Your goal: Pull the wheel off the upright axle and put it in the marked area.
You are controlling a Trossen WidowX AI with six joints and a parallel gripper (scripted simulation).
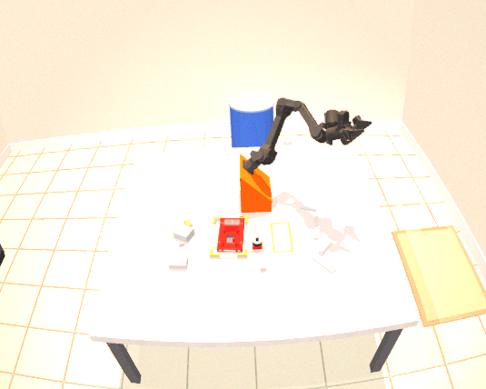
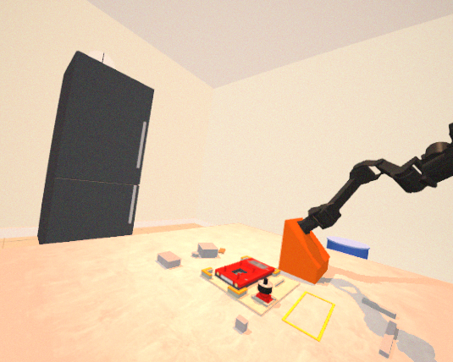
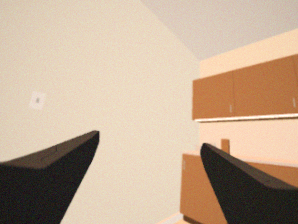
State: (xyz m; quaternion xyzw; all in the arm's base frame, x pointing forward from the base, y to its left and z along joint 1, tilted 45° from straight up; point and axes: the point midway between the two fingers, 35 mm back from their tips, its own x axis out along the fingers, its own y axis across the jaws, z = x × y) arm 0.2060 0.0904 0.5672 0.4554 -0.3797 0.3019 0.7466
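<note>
A: Arm pose?
B: Dark grey jointed arm point(image 1: 274, 132) rises from its base, elbow bent, forearm reaching out high w/ wrist approx level.
A: Hand?
B: Dark two-fingered hand point(image 1: 364, 124) wide open, nothing btwn fingers, aimed off sideways.
</note>
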